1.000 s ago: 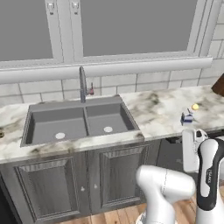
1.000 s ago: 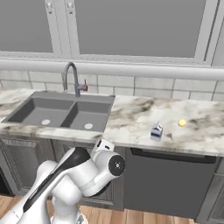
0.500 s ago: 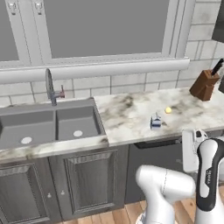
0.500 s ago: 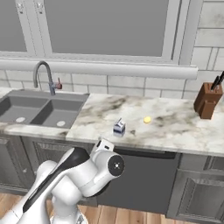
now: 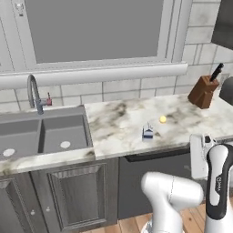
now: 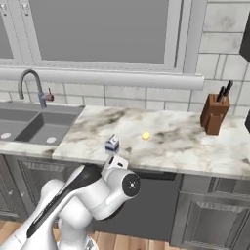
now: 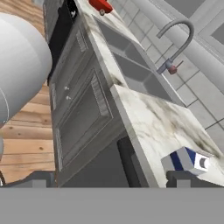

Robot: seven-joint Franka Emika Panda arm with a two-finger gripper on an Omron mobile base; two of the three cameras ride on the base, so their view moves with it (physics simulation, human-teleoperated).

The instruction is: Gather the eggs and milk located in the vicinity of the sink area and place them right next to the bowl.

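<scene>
**Two items on the counter, nothing in hand**

Gripper [image 7: 109,178] is down at cabinet height in front of the counter edge, jaws spread wide, empty. In the hand view its dark tips frame the cabinet fronts, with the small white gable-top milk carton with a blue band [image 7: 187,160] just above the right tip, near the counter's front lip.

Carton [image 5: 147,132] stands upright on the white-and-grey marbled countertop [image 5: 123,125], right of the grey steel double-basin sink [image 5: 41,132]. Small pale-yellow round egg [image 5: 163,119] sits near it, further back and to the right, not touching.

Handling guess: carton is light, stiff-ish and flat-sided, so pinch across the two flat walls at the blue band, below the gable. Egg looks fragile and free to roll; take it across its widest middle from above, gentle squeeze.

Shallow glossy red bowl [image 7: 101,5] is on the far side of the sink, well apart from both.
</scene>
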